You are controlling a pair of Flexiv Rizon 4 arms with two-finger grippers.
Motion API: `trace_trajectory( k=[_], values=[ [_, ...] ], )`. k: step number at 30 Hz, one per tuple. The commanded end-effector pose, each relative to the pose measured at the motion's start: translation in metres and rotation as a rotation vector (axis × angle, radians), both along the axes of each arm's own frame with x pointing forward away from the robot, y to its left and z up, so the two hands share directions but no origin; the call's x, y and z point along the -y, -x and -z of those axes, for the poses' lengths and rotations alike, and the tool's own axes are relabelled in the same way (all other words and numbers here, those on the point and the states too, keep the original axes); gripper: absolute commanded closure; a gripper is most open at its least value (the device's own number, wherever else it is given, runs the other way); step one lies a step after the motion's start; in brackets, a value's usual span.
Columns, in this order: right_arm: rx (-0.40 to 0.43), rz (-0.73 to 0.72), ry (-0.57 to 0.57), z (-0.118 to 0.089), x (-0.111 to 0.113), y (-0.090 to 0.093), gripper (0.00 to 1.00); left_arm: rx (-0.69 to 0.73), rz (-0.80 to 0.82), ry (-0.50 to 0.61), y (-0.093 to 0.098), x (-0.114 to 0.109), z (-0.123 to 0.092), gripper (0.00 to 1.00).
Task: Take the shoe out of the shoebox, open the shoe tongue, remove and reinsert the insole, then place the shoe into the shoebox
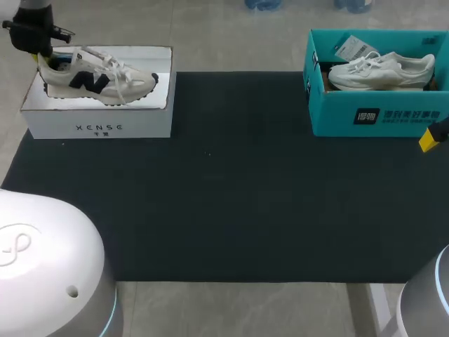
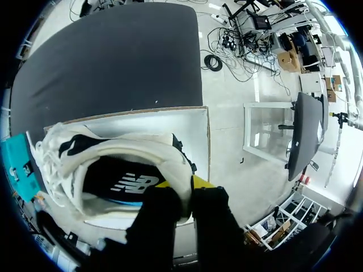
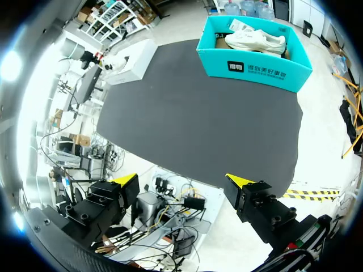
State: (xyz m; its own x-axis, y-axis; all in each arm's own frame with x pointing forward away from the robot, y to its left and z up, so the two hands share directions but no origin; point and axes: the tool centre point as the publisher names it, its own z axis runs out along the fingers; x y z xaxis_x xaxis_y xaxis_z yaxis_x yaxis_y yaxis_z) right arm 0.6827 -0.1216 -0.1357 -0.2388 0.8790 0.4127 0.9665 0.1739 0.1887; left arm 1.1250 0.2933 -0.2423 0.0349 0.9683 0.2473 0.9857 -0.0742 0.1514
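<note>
Heel grip: my left gripper (image 2: 180, 187) pinches the back collar of the shoe (image 2: 113, 170), one yellow tip inside the opening and one outside, both pressing the padded rim. Reason, as I judge it: the heel is the stiffest edge and leaves laces and tongue free for later steps.

Shoe hangs over the white shoebox (image 1: 98, 123) at the table's far left corner, toe pointing toward the middle, sole down. Lifted clear of the box floor, as far as I can tell. Dark insole (image 2: 127, 184) shows inside, seated flat.

My right gripper (image 3: 181, 181) hangs in the air, fingers spread wide, nothing between them; likely parked there to stay out of the way until the tongue needs opening.

Teal box (image 1: 379, 116) at far right holds another pale shoe (image 1: 382, 70), untouched.
</note>
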Motion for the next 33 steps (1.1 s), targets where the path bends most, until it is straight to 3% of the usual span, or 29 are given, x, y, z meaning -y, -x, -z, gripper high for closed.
trace_trajectory(
  k=[1,15,24,33],
  values=[
    [-0.003,-0.001,0.001,0.000,0.000,-0.002,0.00,-0.018,-0.006,-0.004,-0.007,-0.003,-0.002,1.00],
    [-0.003,-0.001,0.001,0.000,0.000,-0.002,0.00,-0.048,0.001,-0.027,0.011,-0.001,0.033,1.00],
    [-0.003,-0.001,0.001,0.000,0.000,-0.002,0.00,-0.043,0.000,-0.023,0.011,-0.001,0.045,1.00],
    [-0.003,-0.001,0.001,0.000,0.000,-0.002,0.00,-0.052,-0.003,0.000,0.010,-0.003,0.079,1.00]
  ],
)
